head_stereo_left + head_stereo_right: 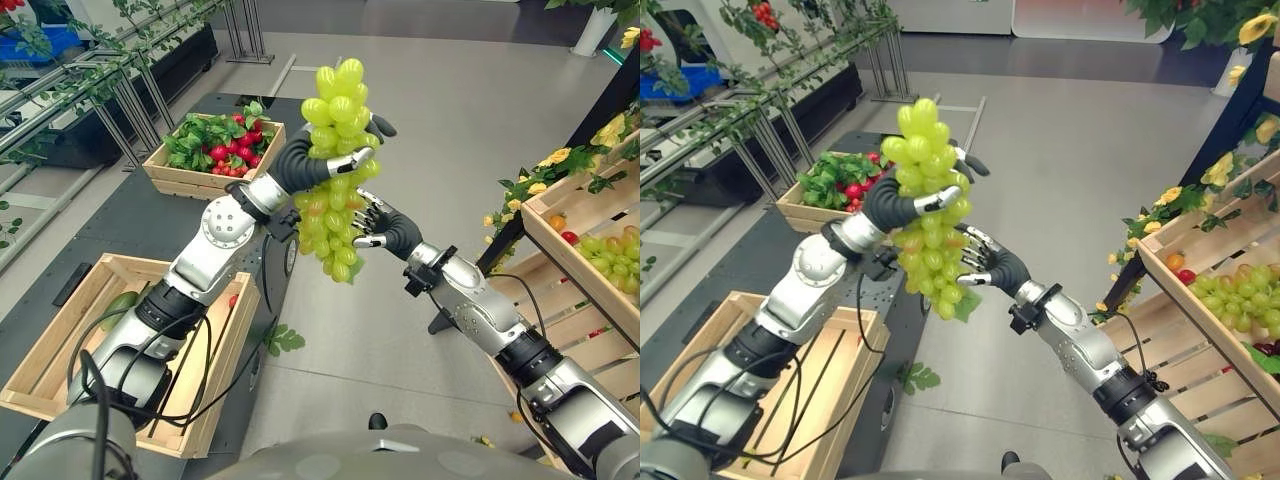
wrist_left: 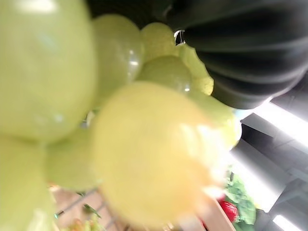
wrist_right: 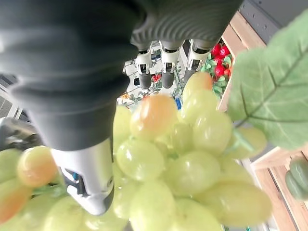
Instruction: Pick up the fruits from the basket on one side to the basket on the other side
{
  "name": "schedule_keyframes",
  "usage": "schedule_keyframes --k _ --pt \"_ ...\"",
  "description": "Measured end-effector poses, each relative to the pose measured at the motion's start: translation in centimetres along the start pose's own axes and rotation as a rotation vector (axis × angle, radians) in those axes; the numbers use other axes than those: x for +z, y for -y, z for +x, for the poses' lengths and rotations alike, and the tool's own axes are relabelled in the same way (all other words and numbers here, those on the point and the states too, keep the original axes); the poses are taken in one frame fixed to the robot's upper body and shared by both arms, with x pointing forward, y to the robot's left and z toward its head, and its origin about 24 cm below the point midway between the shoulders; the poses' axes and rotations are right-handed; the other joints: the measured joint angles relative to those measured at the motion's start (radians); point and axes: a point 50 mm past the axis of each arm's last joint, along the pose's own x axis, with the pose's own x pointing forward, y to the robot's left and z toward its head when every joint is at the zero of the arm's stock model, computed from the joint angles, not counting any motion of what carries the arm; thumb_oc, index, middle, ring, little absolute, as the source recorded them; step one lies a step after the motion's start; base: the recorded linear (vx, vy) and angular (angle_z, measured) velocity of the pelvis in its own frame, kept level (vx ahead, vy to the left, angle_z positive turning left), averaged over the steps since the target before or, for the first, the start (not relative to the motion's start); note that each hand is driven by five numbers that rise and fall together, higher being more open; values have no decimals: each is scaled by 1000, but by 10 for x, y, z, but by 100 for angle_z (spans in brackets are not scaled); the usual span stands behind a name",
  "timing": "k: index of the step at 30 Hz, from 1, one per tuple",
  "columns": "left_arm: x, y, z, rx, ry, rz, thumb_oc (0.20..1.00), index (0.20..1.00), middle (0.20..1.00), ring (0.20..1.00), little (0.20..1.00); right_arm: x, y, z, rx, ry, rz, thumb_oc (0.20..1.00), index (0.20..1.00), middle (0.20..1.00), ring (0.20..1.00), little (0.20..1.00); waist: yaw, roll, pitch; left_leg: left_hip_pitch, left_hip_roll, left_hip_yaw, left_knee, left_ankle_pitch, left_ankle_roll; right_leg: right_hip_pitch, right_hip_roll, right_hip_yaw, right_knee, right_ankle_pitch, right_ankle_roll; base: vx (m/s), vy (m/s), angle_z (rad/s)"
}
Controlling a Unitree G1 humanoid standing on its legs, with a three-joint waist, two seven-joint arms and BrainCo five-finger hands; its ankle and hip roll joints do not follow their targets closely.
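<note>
While the left hand (image 1: 345,150) curls round a long bunch of green grapes (image 1: 335,170) held aloft, the right hand (image 1: 378,226) rests relaxed fingers against its lower part.

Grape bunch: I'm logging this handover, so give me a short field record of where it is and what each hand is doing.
item: green grape bunch
position: held up in the air, between the two sides
left hand: curled round the bunch's middle
right hand: fingers relaxed, at the bunch's lower part
left side: wooden crate
right side: crate of grapes
</note>
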Motion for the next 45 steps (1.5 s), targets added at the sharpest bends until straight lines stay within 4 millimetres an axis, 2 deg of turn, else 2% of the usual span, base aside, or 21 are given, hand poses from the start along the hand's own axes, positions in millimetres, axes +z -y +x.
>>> schedule_keyframes --k 6,11,17,21,22,23,24,32,36,45 --pt "2 5 5 3 38 -63 200 200 200 200 200 -3 -8 7 32 -3 63 1000 1000 1000 1000 1000 2 -1 -13 2 -3 -8 -2 0 0 12 0 -1 -17 9 -3 0 2 3" --pt "1 6 6 4 35 -79 200 200 200 200 200 -11 -17 11 51 -5 227 1000 1000 1000 1000 1000 2 -4 -16 10 -4 -7 -8 0 0 26 1 -1 -37 19 -2 0 0 0" --pt "3 5 3 -21 25 -58 200 200 200 200 200 -12 -19 7 103 -33 318 1000 1000 1000 1000 1000 2 -4 -16 13 -4 -6 -16 1 1 26 0 -2 -38 19 -1 0 0 0" --pt "5 3 1 -41 14 -39 200 200 200 200 200 -7 -13 -1 134 -58 298 1000 1000 1000 1000 1000 3 -5 -16 14 -7 -6 -17 1 1 26 -1 -3 -40 19 -1 0 0 0" --pt "5 2 0 -44 12 -36 200 200 200 200 200 -7 -13 -2 137 -58 302 915 915 915 915 915 2 -5 -16 14 -7 -6 -17 1 1 26 0 -3 -41 19 -1 0 0 0" --pt "5 2 0 -46 12 -36 200 200 200 200 200 -7 -13 -2 142 -57 307 533 533 533 533 533 2 -5 -16 14 -6 -5 -18 1 1 27 0 -4 -43 20 -1 0 0 0" --pt "5 2 0 -48 12 -36 200 200 200 200 200 -6 -14 -2 147 -53 314 200 200 200 200 200 2 -5 -16 14 -6 -5 -19 1 1 28 0 -4 -46 20 1 0 0 0" --pt "5 2 0 -55 11 -33 200 200 200 200 200 -8 -16 1 152 -48 328 200 200 200 200 200 2 -8 -14 16 -7 -4 -22 1 1 31 1 -3 -50 20 4 0 0 0" --pt "5 2 0 -57 12 -33 200 200 200 200 200 -15 -13 4 125 -56 347 200 200 200 200 200 5 -10 -12 17 -7 -1 -23 1 1 29 1 -3 -50 19 5 0 0 0" --pt "5 4 1 -57 17 -39 200 200 200 200 200 -31 -19 15 88 -54 426 200 200 200 200 200 7 -15 -4 17 -2 2 -23 1 0 27 3 -2 -50 19 5 0 0 0"
